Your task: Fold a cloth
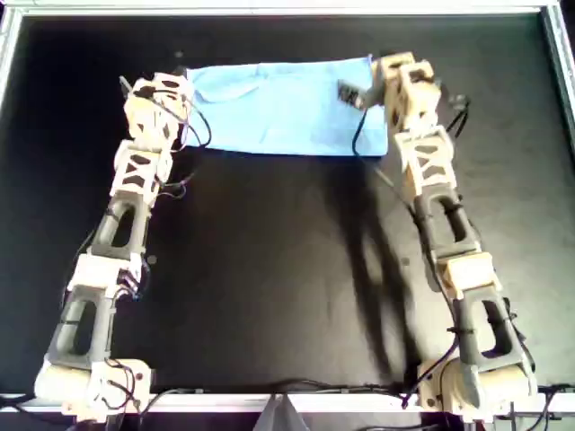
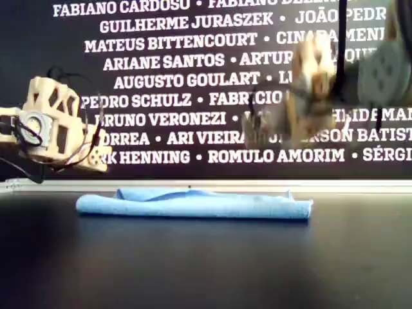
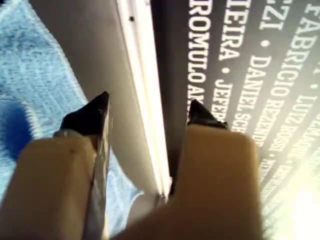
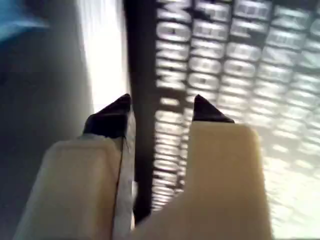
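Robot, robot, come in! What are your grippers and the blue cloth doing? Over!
Left gripper open, empty. Right gripper open, empty. Cloth lying folded at the overhead view's far edge, between both arms. Nothing in the way.

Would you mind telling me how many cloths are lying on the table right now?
1. The cloth, light blue and folded into a strip, lies near the overhead view's top edge, between the two arms. No others show.

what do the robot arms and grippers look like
Both arms are cream plastic links with open triangular lattice cut-outs, grey-black motor sections and loose black cables. The left gripper and right gripper each have two blocky cream fingers ending in pointed black tips.
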{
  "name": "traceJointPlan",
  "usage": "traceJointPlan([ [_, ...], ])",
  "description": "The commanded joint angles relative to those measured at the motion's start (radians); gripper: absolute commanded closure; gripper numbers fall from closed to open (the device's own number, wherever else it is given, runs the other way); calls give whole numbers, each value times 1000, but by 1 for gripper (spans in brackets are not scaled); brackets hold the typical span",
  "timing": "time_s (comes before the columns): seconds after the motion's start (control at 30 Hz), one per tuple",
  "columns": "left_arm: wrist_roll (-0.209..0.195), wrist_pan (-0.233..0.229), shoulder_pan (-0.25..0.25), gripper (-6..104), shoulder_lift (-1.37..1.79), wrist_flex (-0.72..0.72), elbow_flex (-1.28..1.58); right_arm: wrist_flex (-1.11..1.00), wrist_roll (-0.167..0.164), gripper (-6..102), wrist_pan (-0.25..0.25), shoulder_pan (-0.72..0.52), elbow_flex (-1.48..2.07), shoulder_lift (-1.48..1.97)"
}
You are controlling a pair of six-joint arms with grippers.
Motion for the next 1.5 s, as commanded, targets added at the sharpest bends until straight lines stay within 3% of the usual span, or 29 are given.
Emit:
traceJointPlan([
  [0.0,-6,2,20,44,81,77,-67,-21,11,48,5,0,-67,35],
  [0.13,-17,2,23,43,235,474,-66,49,12,49,8,-3,-67,87],
  [0.2,-60,3,18,43,348,730,-67,146,14,49,9,5,-69,158],
  [0.3,-181,3,9,43,545,1072,-84,353,34,49,9,29,-69,328],
  [0.4,-325,15,8,43,742,1364,-78,617,110,49,9,43,-67,509],
  [0.43,-350,5,8,43,816,1413,-72,715,143,49,9,51,-67,571],
  [0.53,-377,3,20,43,1058,1364,29,1017,227,49,9,66,-67,733],
  [0.63,-388,3,8,43,1315,1348,287,1169,262,49,9,57,-49,859],
  [0.93,-390,6,20,43,2217,1321,1362,1152,262,49,9,51,216,1463],
  [1.23,-374,5,20,43,2546,1235,1605,1043,264,49,14,43,1273,2241],
  [1.3,-373,5,18,43,2545,1232,1635,960,250,49,44,38,1482,2393],
  [1.47,-370,3,20,43,2542,1144,1813,715,241,49,183,12,2000,2626],
])
